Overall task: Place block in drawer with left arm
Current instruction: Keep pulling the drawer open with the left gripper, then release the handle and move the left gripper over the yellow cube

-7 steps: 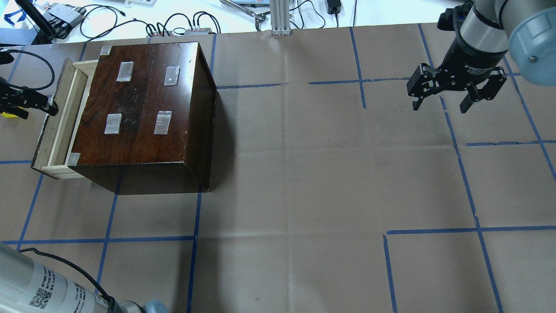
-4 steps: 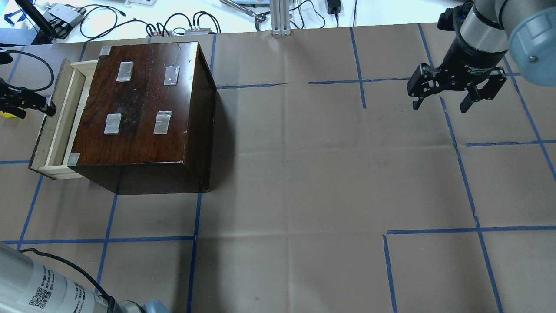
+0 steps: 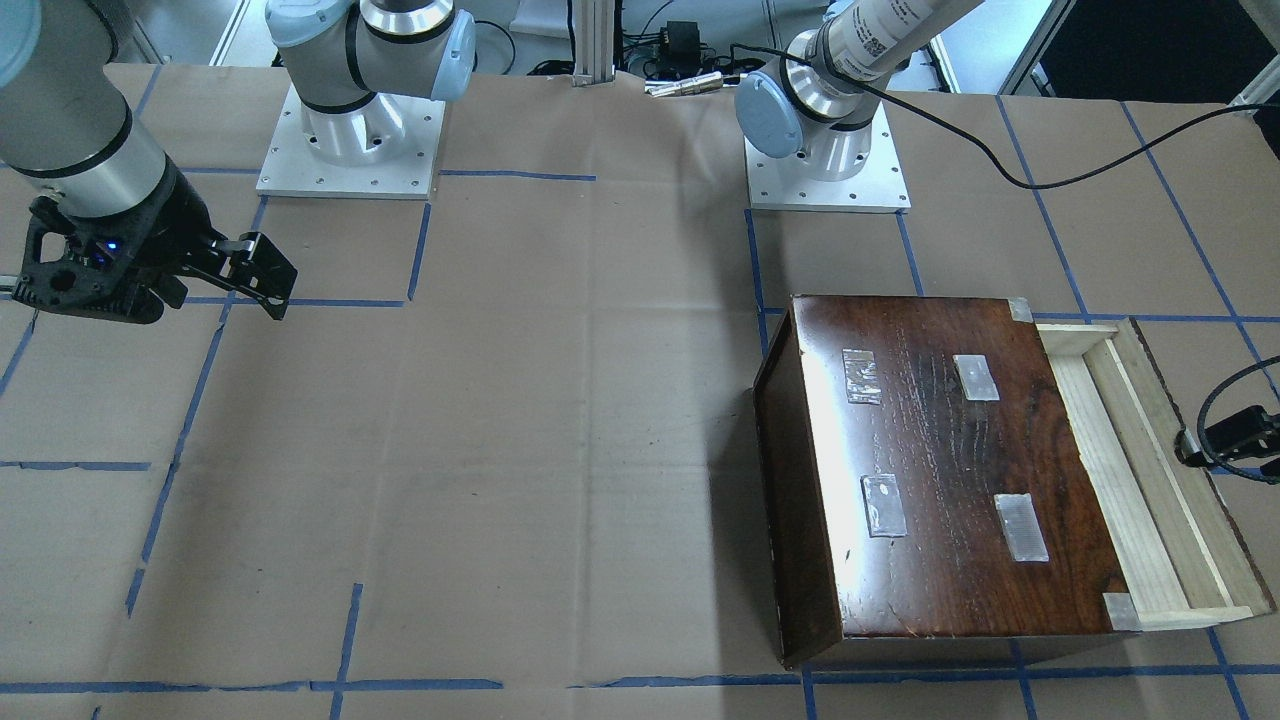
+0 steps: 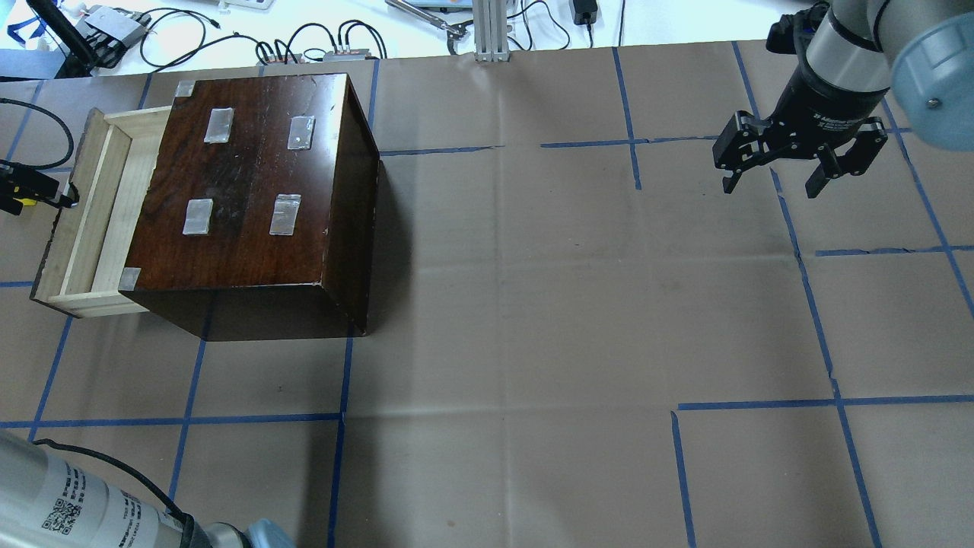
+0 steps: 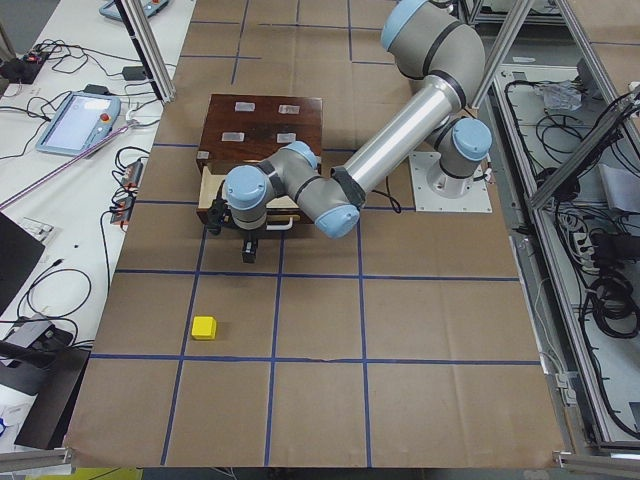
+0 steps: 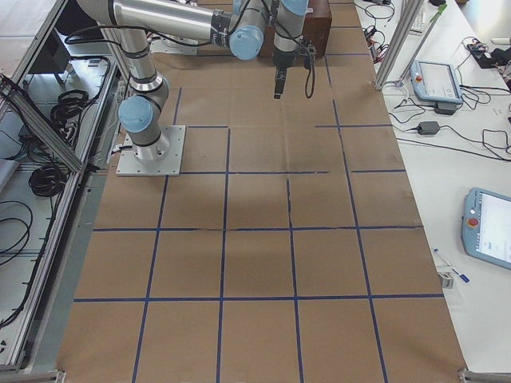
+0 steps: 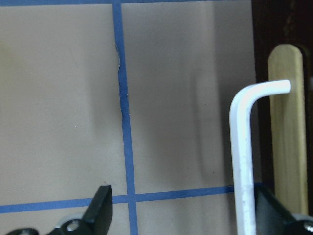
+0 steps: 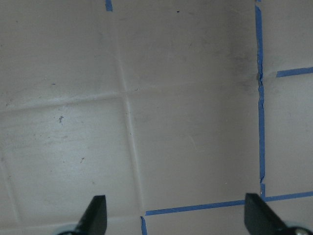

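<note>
The block [image 5: 204,327], a small yellow cube, lies on the brown paper, apart from the box and nearer the camera in the exterior left view. The drawer [image 4: 91,213] [image 3: 1150,470] stands pulled partly out of the dark wooden box [image 4: 259,175] [image 3: 950,480]; what shows of its pale tray is empty. My left gripper [image 4: 46,194] [image 3: 1215,440] [image 7: 183,200] is at the drawer's dark front, open. A white bent handle is fixed to that front, with one finger behind it. My right gripper [image 4: 772,183] [image 8: 176,210] hangs open over bare paper, far from the box.
Cables, small devices and an aluminium post [image 4: 491,30] lie along the white table edge behind the box. Both arm bases [image 3: 350,140] stand on plates at the robot's side. Blue tape lines mark a grid on the paper.
The drawer has slid further out of the box, toward the overhead view's left edge, with my left gripper moving that way too. The right arm has not moved.
</note>
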Controlling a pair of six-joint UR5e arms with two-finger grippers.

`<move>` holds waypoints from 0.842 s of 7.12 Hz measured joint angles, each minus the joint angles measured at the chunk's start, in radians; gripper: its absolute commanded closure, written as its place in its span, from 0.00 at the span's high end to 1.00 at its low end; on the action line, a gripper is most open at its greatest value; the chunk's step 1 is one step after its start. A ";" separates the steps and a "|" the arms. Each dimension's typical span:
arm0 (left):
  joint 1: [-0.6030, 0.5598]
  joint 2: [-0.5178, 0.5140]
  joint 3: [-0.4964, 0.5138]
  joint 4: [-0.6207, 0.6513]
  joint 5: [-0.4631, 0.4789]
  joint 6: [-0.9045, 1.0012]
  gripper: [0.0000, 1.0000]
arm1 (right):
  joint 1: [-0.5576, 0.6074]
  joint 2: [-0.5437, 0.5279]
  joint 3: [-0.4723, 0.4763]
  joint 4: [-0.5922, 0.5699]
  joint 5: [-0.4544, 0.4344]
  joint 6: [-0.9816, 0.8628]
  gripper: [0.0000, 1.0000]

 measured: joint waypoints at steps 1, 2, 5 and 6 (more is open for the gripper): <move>0.003 -0.012 0.012 0.002 0.001 0.001 0.98 | 0.000 0.000 0.000 0.000 0.000 0.000 1.00; 0.009 -0.026 0.035 0.000 0.003 0.002 0.98 | 0.000 0.000 0.000 0.000 0.000 0.000 1.00; 0.014 -0.018 0.092 -0.039 0.007 0.000 0.98 | 0.000 0.000 0.000 0.000 0.000 0.000 1.00; 0.014 -0.007 0.096 -0.053 0.008 0.000 0.98 | 0.000 0.000 0.000 0.000 0.000 0.000 1.00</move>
